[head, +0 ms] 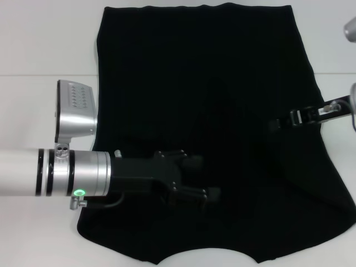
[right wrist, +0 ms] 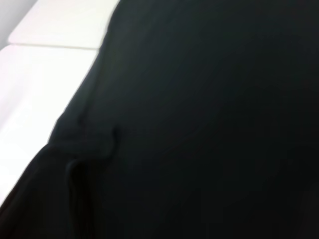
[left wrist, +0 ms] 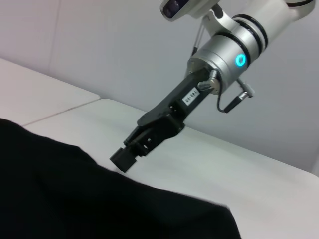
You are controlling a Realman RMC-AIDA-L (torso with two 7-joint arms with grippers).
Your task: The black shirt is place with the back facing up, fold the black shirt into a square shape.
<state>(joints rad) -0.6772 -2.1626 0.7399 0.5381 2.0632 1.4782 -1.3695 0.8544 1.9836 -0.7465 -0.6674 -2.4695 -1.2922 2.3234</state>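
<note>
The black shirt lies spread flat on the white table, its sleeves tucked in and no lettering showing. My left gripper reaches in from the left and hovers over the shirt's near left part, open and empty. My right gripper comes in from the right over the shirt's right edge, about halfway along it. In the left wrist view the right gripper has its tip just at the fabric's edge. The right wrist view shows the shirt with a small wrinkle near its edge.
White table surface shows to the left of the shirt and to its right. A seam line crosses the table. The shirt's near end is its neckline, with white table in front of it.
</note>
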